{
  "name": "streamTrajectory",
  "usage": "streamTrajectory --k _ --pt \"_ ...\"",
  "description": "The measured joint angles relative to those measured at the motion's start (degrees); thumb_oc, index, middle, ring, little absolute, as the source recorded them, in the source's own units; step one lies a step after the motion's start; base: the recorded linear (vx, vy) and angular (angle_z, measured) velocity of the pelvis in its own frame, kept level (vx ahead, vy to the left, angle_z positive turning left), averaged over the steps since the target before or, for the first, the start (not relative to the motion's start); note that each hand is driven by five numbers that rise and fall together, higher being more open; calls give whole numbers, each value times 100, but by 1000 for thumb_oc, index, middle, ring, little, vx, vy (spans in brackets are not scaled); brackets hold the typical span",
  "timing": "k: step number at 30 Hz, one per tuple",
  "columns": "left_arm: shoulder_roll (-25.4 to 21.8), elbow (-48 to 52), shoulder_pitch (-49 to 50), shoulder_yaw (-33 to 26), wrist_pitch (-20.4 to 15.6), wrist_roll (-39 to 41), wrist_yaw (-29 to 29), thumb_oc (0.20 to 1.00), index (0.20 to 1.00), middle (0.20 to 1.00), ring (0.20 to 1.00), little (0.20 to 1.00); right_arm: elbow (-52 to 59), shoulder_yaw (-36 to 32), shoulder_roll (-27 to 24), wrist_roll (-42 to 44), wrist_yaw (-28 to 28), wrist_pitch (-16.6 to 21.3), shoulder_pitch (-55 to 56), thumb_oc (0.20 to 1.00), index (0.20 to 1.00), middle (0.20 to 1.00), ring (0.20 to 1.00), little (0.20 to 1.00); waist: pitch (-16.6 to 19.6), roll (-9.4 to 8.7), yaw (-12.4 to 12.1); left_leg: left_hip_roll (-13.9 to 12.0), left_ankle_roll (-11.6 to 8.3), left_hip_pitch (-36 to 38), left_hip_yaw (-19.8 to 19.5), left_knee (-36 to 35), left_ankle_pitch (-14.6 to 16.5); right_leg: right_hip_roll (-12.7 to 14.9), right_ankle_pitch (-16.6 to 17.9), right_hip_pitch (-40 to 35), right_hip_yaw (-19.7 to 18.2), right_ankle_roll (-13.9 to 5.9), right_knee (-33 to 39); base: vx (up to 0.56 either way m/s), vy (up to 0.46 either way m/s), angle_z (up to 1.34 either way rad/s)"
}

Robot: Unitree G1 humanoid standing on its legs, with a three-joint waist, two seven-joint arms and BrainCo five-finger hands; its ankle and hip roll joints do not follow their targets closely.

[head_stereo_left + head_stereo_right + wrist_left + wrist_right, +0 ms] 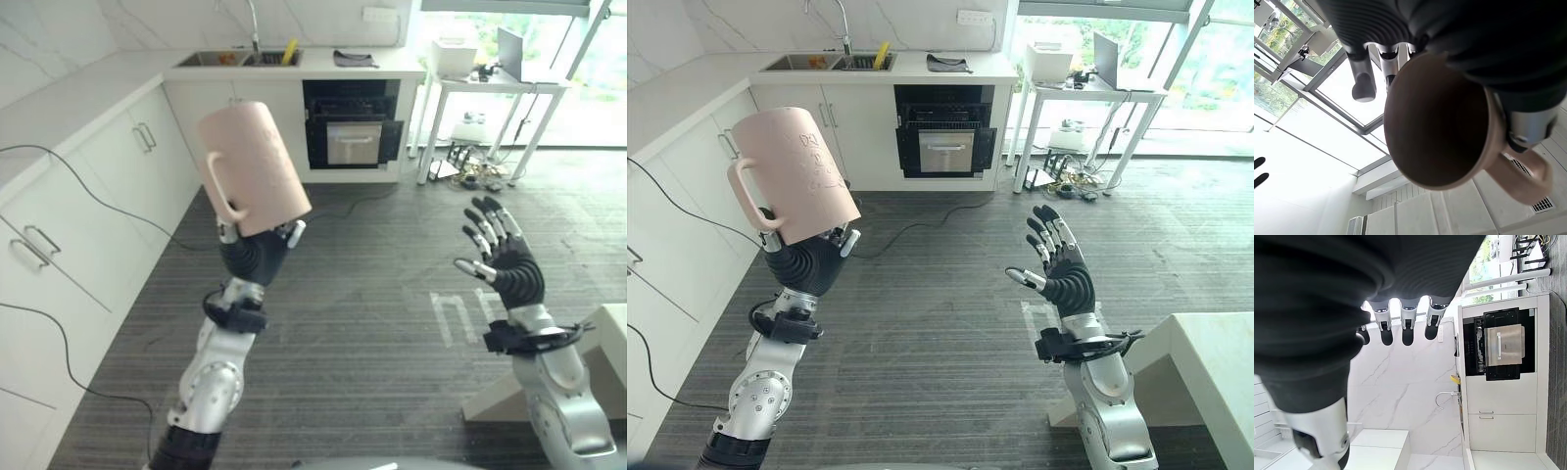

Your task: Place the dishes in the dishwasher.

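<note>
bare floor (372,294) ahead, dishwasher (353,124) open

A pale pink ceramic mug (253,166) with a matching pink handle is seen, its inside a darker brownish pink. The floor (392,294) is patterned in fine dark grey stripes, while the cabinets (88,196) are plain white and the wall (901,24) is white marble veined with grey. A black oven front (945,129) is set with a silver panel.

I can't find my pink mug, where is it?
The mug is up in the air in the left hand, upside down, on the left of the eye views, with the white cabinets behind it.
</note>
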State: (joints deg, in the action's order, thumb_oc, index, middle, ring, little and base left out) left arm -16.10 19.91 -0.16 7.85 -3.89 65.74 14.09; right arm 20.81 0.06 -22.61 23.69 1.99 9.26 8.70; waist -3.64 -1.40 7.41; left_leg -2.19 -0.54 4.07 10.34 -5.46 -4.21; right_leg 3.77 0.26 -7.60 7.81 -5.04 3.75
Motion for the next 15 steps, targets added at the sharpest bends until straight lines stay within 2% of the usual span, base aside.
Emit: streamTrajectory --k 5,7,8,9,10,11,12,13,14,15 --pt "-6 0 20 -3 -1 7 1 200 200 200 200 200 -2 -2 -54 3 18 -4 -3 1000 1000 1000 1000 1000 -16 25 -3 -64 -5 12 50 36 -39 -73 -1 1 -60 47 27 62 -136 -7" --pt "-7 -14 40 -11 -21 10 9 200 200 200 200 200 -16 9 -58 4 46 -7 -28 1000 1000 1000 1000 1000 -72 16 -19 -167 -121 -99 98 322 43 -146 -97 85 -116 189 -126 74 -246 -13" --pt "-39 -33 171 -113 -69 9 62 200 200 200 200 200 -135 138 -42 6 122 10 -148 1000 1000 1000 1000 1000 -212 -42 -31 -357 -402 -368 86 993 245 -330 -451 388 -219 504 -766 122 -269 -11" --pt "-208 0 249 -204 -92 10 104 200 200 200 200 200 -229 221 55 4 192 -10 -213 1000 1000 1000 1000 1000 -346 -331 -81 -352 -477 -936 49 2079 267 -405 -720 699 -298 815 -1391 115 -160 16" --pt "-257 10 374 -286 -97 8 138 200 200 200 200 200 -238 141 40 4 260 -12 -193 1000 1000 1000 1000 1000 -473 -490 -128 -451 -841 -2073 -278 4009 -170 -376 -946 931 -397 1052 -1809 187 -64 10" --pt "-177 -1 545 -276 -93 9 153 200 200 200 200 200 -240 -35 -12 2 293 -10 -210 1000 1000 1000 1000 1000 -584 -519 -274 -505 -1064 -3190 -760 5535 -1431 -419 -1013 996 -445 1114 -2004 290 71 3" --pt "-82 -77 700 -298 -89 11 160 200 200 200 200 200 -300 -119 68 2 341 -7 -191 1000 1000 1000 1000 1000 -677 -484 -413 -627 -834 -3861 -613 6068 -1176 -412 -1023 912 -439 1037 -1955 381 169 -31" --pt "-31 -221 667 -342 -86 15 194 200 200 200 200 200 -321 -83 57 4 412 -3 -191 1000 1000 1000 1000 1000 -674 -441 -449 -732 -319 -3912 -130 4927 -514 -432 -967 780 -412 923 -1713 740 420 -59" --pt "-31 -371 628 -394 -81 16 269 200 200 200 200 200 -355 -56 -22 7 510 1 -225 1000 1000 1000 1000 1000 -725 -93 -472 -839 -166 -3250 368 2410 -110 -563 -761 486 -239 621 -1245 743 446 -72" --pt "-13 -558 622 -393 -94 -6 368 200 200 200 200 200 -387 32 -164 9 514 1 -216 1000 1000 1000 1000 1000 -689 158 -468 -818 -235 -2782 268 926 30 -711 -735 342 -215 571 -1064 753 446 -87"
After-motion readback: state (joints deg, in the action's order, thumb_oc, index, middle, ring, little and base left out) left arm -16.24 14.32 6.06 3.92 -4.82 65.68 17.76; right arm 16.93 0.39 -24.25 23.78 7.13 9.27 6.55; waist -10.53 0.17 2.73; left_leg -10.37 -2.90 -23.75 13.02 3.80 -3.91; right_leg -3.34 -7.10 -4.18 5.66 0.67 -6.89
